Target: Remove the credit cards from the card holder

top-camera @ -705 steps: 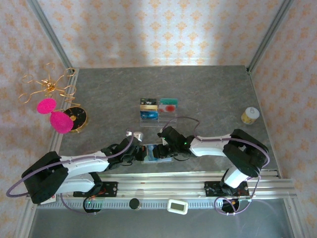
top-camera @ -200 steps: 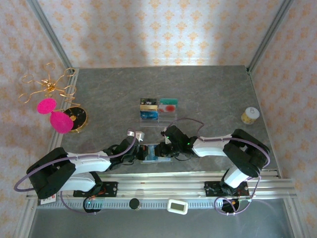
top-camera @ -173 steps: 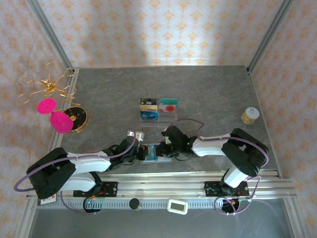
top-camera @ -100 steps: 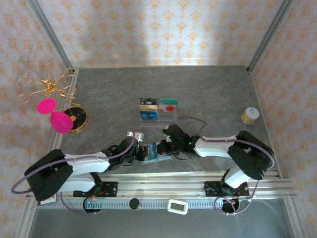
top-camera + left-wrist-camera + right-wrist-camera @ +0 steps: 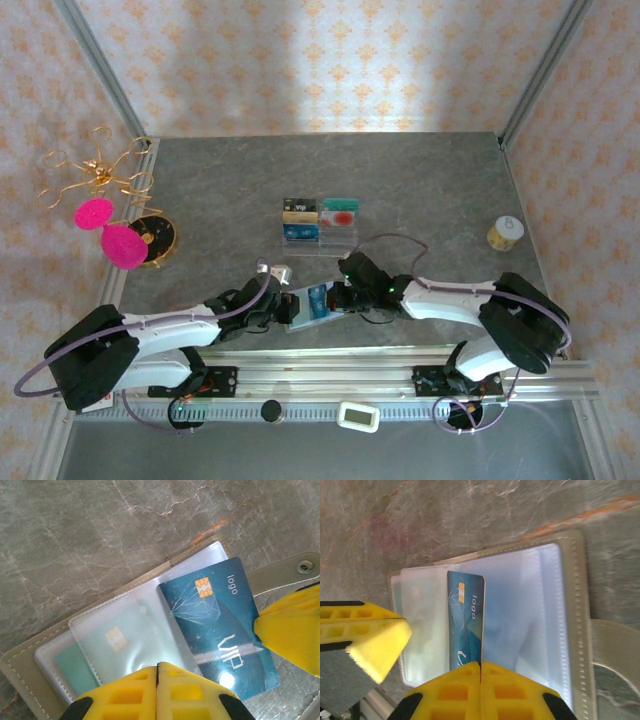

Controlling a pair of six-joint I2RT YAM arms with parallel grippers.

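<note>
**A:** Where's the card holder?

**B:** The card holder lies open, lining up, close to the near edge of the table. It sits about midway along that edge, between the two grippers.

**A:** What's the right gripper doing?

**B:** The right gripper has its yellow pads clamped on one long side of the blue card. The chip end points away from the pads. The gripped side is inside the holder's edge, away from the snap tab.

**A:** And the left one?

**B:** The left gripper has its pads pressed together over the clear sleeve, just beside the blue card. A pale card sits under that sleeve. I cannot tell whether a leaf is pinched between the pads.
</note>
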